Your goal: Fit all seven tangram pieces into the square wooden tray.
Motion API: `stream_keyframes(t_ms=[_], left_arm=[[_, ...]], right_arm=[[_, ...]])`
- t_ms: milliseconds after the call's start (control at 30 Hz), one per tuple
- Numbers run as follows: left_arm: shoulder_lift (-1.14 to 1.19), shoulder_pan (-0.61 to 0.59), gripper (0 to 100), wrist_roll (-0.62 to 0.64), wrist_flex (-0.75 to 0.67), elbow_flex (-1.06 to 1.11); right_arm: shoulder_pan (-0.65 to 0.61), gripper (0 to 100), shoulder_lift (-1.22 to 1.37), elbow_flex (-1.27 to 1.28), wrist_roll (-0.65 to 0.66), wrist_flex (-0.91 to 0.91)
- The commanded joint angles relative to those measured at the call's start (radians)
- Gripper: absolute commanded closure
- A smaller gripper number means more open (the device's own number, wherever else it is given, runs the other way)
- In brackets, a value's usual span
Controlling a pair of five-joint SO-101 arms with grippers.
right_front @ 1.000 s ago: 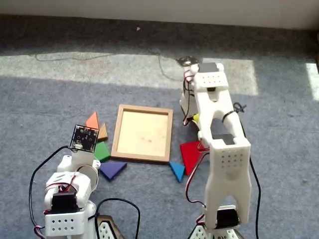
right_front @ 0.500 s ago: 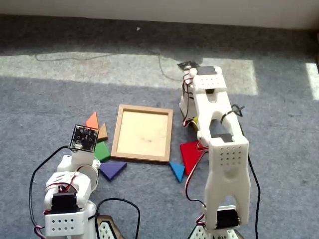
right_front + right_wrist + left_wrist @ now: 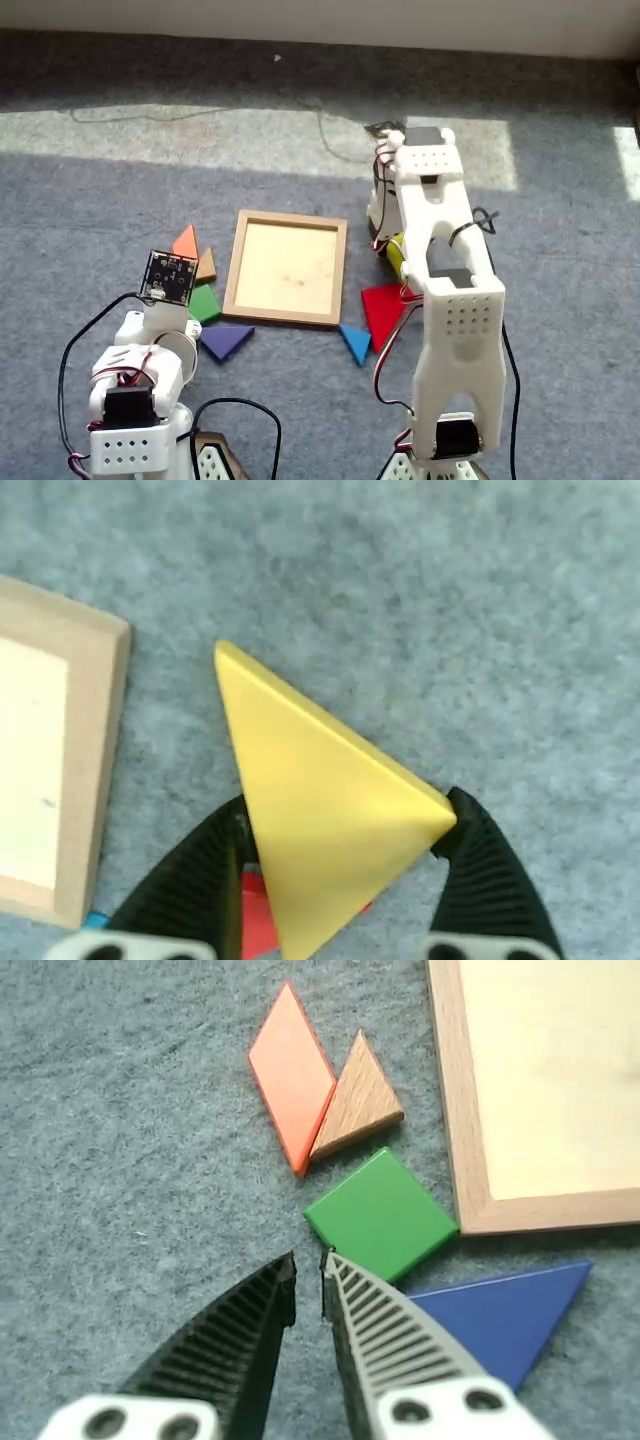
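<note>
The square wooden tray lies with nothing in it in the middle of the carpet. My right gripper is closing on a yellow triangle, just beyond the tray's right side; the yellow triangle peeks out under that arm. A red triangle and a small light-blue triangle lie by the tray's near right corner. Left of the tray lie an orange parallelogram, a wooden triangle, a green square and a dark-blue triangle. My left gripper hangs slightly open beside the green square, holding nothing.
Grey carpet lies all around, with a sunlit band at the back. A thin cable runs across the carpet behind the right arm. The tray corner lies close to the yellow piece.
The right arm has shifted slightly, and more of the yellow triangle shows beneath it than before. The left arm and the loose pieces have kept still.
</note>
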Motion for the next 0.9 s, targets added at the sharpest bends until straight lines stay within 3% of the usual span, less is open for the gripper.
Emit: stream_keyframes(t_ms=[0, 200, 400, 600, 733, 867], left_arm=[[-0.033, -0.018, 92, 0.002, -0.017, -0.004], [-0.033, -0.021, 92, 0.002, -0.017, -0.005], [-0.035, -0.113, 92, 0.003, -0.046, -0.008], [-0.035, -0.128, 92, 0.003, -0.06, -0.005], [-0.035, -0.127, 92, 0.003, -0.06, -0.005], [-0.035, -0.128, 92, 0.003, -0.06, -0.005]], right_arm=[[-0.036, 88.2, -0.163, -0.042, -0.011, 0.067], [-0.108, 88.2, -0.257, -0.041, -0.012, 0.133], [-0.145, 88.3, -0.326, -0.038, -0.075, 0.15], [-0.2, 88.3, -0.4, 0.099, -0.072, 0.136], [-0.213, 88.3, -0.441, 0.213, -0.043, 0.01], [-0.13, 88.3, -0.443, 0.311, -0.043, -0.173]])
